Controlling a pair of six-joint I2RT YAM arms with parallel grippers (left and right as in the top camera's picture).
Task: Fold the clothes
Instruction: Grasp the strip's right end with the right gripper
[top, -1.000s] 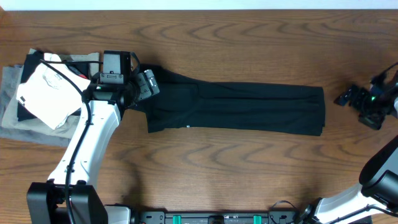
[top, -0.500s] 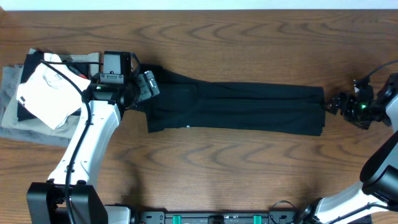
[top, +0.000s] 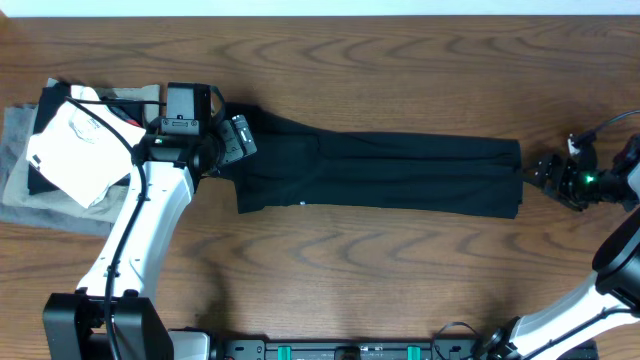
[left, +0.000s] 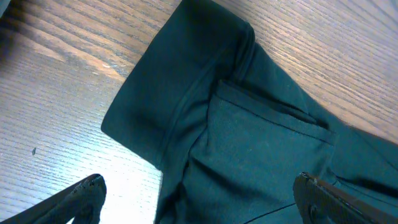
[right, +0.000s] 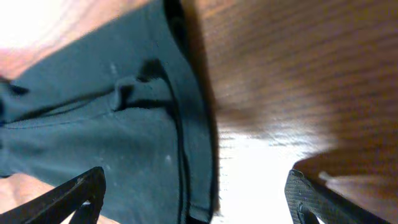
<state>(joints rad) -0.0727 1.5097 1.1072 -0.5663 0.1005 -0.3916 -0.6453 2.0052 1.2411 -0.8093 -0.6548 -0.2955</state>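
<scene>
You get bright, even light from above in the overhead view, and it looks sharp. The left arm (top: 150, 220) drops a soft shadow on the table (top: 400, 270). The black trousers are so dark that you can hardly see their folds. In the left wrist view the wood shines white at the bottom left. The right wrist view is blurry. Its wood lines smear, and white shine hides the wood at the top left and bottom middle. The fingertips (left: 81, 193) look dark and fuzzy in both wrist views.
</scene>
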